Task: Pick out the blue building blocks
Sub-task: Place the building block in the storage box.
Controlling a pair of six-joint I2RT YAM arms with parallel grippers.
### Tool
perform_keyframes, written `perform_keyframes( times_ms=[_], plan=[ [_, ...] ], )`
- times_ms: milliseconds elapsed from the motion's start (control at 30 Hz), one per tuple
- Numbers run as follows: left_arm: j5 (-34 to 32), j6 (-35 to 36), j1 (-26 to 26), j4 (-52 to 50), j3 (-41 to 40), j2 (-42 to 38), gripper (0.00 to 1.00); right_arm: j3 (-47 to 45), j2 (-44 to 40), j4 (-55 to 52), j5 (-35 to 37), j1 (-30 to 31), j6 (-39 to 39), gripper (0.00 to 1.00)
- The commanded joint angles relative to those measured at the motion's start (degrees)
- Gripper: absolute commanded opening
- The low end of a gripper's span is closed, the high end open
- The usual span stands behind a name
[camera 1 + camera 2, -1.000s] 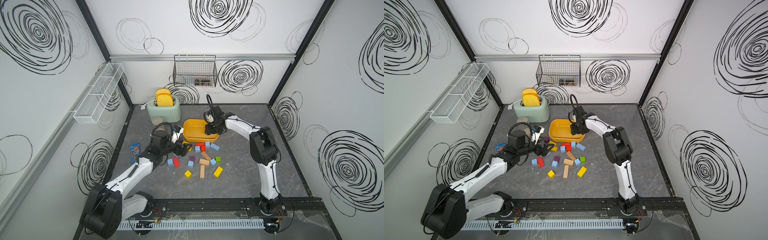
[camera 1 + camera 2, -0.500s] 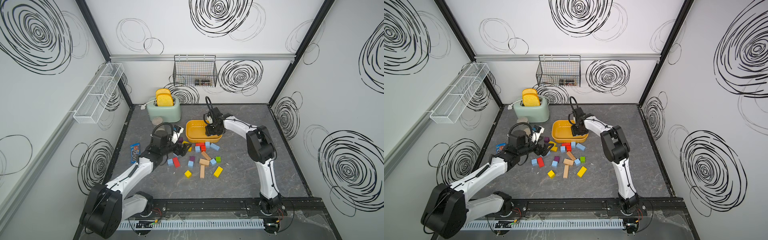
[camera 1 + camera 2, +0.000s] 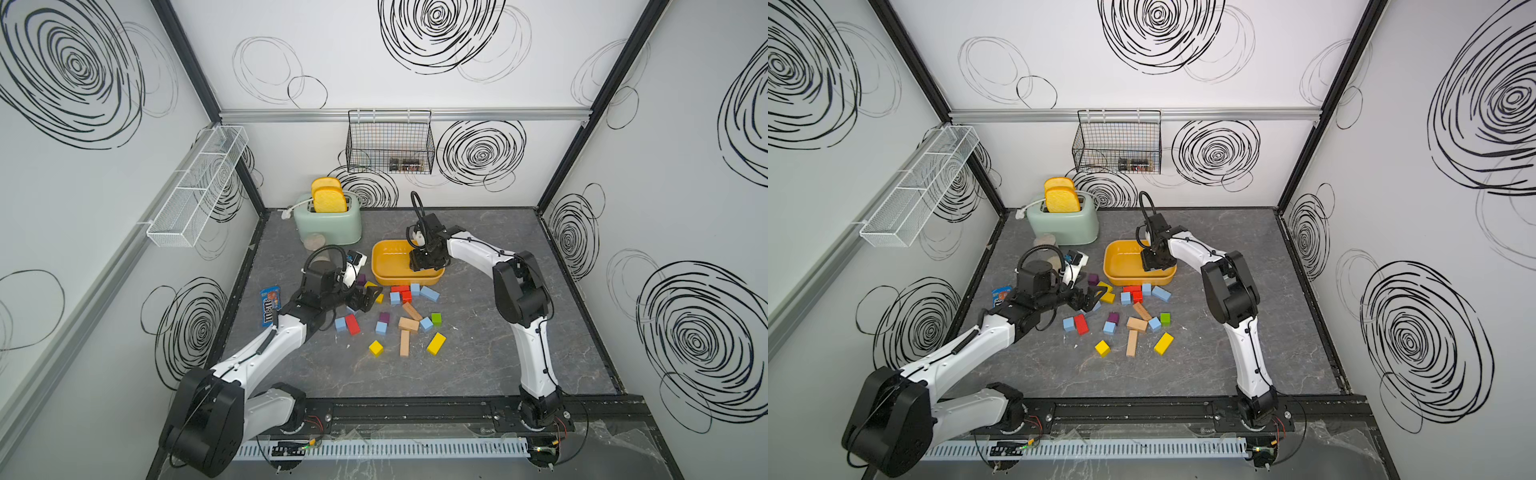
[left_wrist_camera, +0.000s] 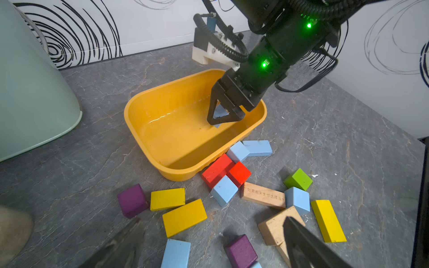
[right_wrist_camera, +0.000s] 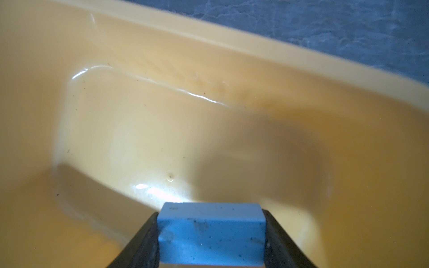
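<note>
Grey tabletop [image 3: 478,353]: seven blue building blocks [image 3: 429,293] loose; right claw [image 4: 224,118] pinches eighth block [image 5: 211,234]; left claw [image 3: 368,299] spread.

- The blue candy packet [image 3: 269,305], lying at the edge of the tabletop [image 3: 478,365], is showing "m&m's" in white letters along its length.
- A plain wooden block [image 4: 263,196] is carrying a line of small dark Chinese characters on its side, too fine to read surely.
- Another wooden block [image 4: 271,228] is showing faint, unreadable print.
</note>
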Motion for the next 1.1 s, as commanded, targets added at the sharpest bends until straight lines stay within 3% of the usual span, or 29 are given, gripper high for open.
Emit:
perform_keyframes(
  times_ms=[0, 567, 633, 1067],
  plan=[
    [-0.3, 0.5, -0.3, 0.7, 0.7, -0.7, 0.96, 1.7, -2.3, -0.2, -0.5, 0.5, 0.5, 0.63],
    [-1.2, 0.0, -0.6, -3.0, 2.3, -4.8, 0.96, -0.3, -8.1, 1.6, -2.0, 1.7, 0.1, 0.90],
    [-1.4, 0.2, -0.7, -4.6, 3.5, -5.8, 0.96, -0.6, -9.8, 1.5, -3.6, 1.9, -0.9, 0.99],
    [-6.4, 3.4, -6.5, -15.2, 9.3, -13.2, 0.96, -12.1, -27.4, -1.3, 0.5, 3.6, -2.6, 0.98]
  ],
)
